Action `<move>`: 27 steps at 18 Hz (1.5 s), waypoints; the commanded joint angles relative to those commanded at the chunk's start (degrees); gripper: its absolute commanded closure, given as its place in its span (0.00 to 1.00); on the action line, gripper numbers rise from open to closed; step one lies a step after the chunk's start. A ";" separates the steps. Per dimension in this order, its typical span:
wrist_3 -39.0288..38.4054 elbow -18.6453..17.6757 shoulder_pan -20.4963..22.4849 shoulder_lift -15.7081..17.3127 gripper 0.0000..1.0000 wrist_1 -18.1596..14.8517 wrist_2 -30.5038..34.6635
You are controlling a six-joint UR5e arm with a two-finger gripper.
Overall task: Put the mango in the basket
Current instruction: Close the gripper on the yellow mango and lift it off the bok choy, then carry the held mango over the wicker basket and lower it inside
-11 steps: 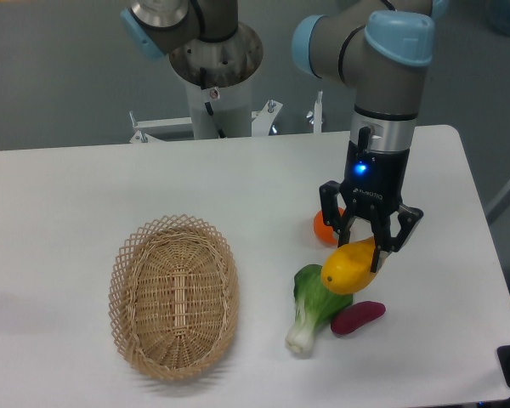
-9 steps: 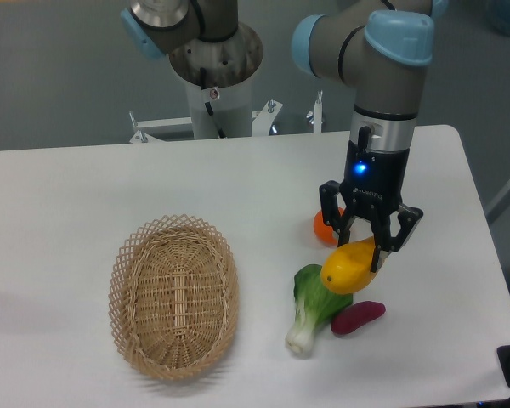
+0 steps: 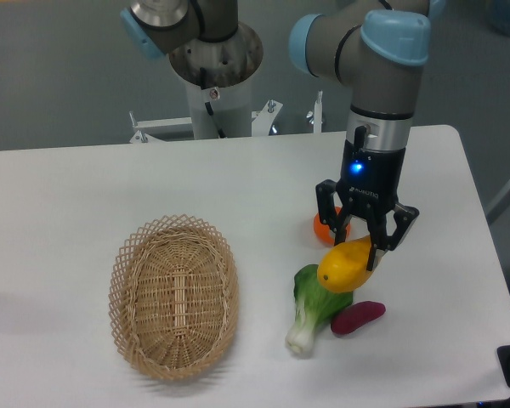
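The yellow mango (image 3: 346,266) hangs tilted in my gripper (image 3: 358,250), whose fingers are shut on its upper end, holding it high above the table's right half. The oval woven wicker basket (image 3: 174,293) lies on the table to the left, well apart from the gripper, with nothing in it.
A round orange fruit (image 3: 325,227) lies just behind the gripper. A green bok choy (image 3: 315,305) and a small purple sweet potato (image 3: 358,317) lie directly under and beside the mango. The robot base column (image 3: 214,76) stands at the back.
The gripper with the mango has shifted slightly left. The other things have not moved.
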 joint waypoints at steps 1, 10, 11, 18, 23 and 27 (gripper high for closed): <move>-1.40 -0.44 -0.09 0.27 0.60 0.00 0.09; -17.48 -3.17 -11.76 0.89 0.60 0.79 9.04; -19.33 -3.78 -13.17 0.88 0.60 0.79 9.92; -24.44 -8.52 -22.22 0.10 0.60 1.05 16.95; -24.45 -9.06 -27.85 -4.29 0.60 1.14 22.49; -23.66 -8.71 -29.35 -7.46 0.60 1.58 23.20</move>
